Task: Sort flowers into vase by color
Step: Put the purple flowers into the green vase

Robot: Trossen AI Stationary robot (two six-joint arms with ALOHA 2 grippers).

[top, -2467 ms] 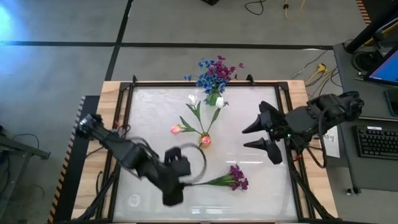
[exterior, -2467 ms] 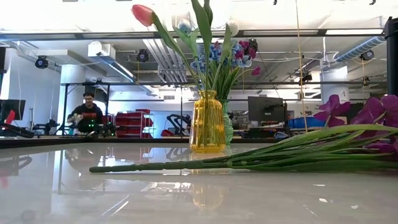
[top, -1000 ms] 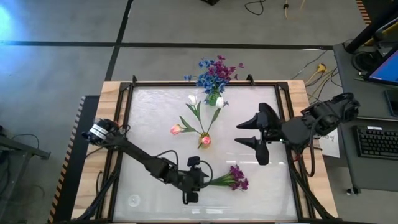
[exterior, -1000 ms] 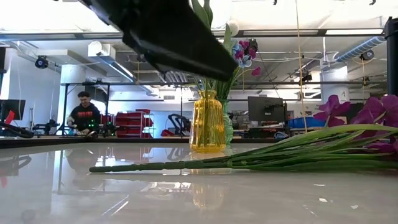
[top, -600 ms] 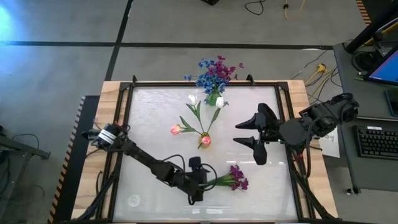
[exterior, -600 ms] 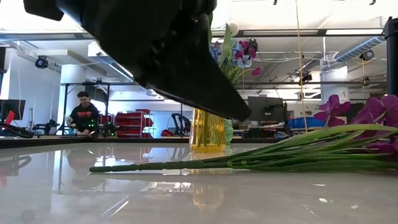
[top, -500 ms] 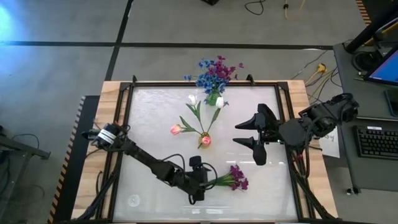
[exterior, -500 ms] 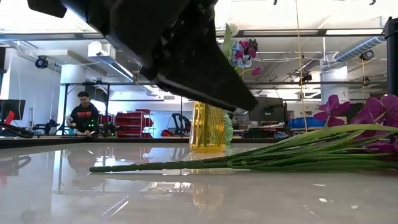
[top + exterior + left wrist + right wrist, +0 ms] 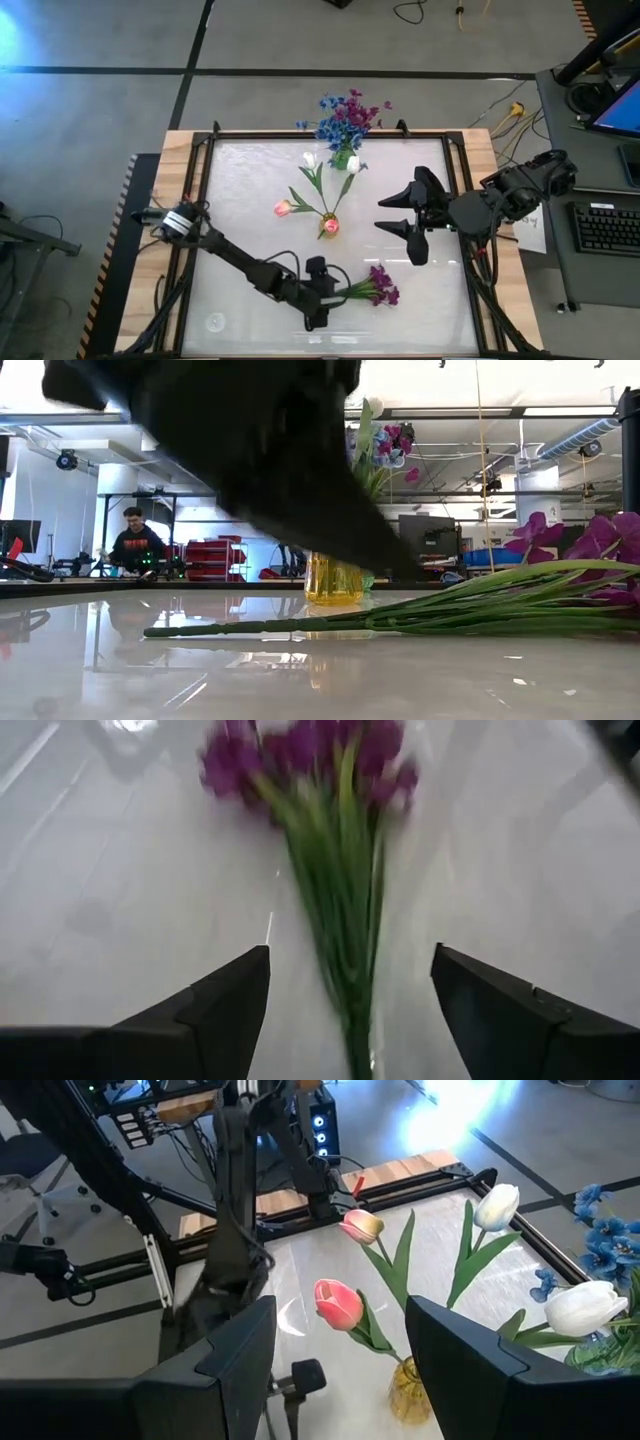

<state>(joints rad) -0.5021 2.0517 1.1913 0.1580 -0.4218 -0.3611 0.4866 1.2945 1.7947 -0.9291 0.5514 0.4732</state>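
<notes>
High view, lower centre: the left claw [image 9: 322, 297] has come down from its earlier perch at lower left onto the stem end of the purple bunch [image 9: 380, 285], which lies flat on the tabletop [image 9: 240, 200] w/ blossoms pointing right. Over the last second its fingers spread from half-shut to wide. Left wrist view confirms: both fingers [image 9: 225, 1010] stand wide either side of the green stems, not yet touching, purple bunch [image 9: 305, 760] at the top of the frame. Judgement: approach looks done, and the next step is probably to close on the stems.

Centre of the high view: the yellow vase [image 9: 330, 226] holds the pink and white tulips [image 9: 285, 208]; above it, at the tabletop's far edge, a second vase [image 9: 342, 157] carries blue and purple blossoms [image 9: 340, 115]. That one looks like the likely home for the purple bunch.

Right of centre: the right claw [image 9: 400, 215] hangs over the tabletop, fingers well apart and holding nothing, same spot as half a second ago. Its wrist view looks over the tulips [image 9: 338, 1302].

In the way: the yellow vase and tulip leaves sit between the purple bunch and the far vase, so a carry likely needs height. Low view is partly blocked by the left arm [image 9: 250, 460]; a person [image 9: 135, 545] stands far back in the room at left.
</notes>
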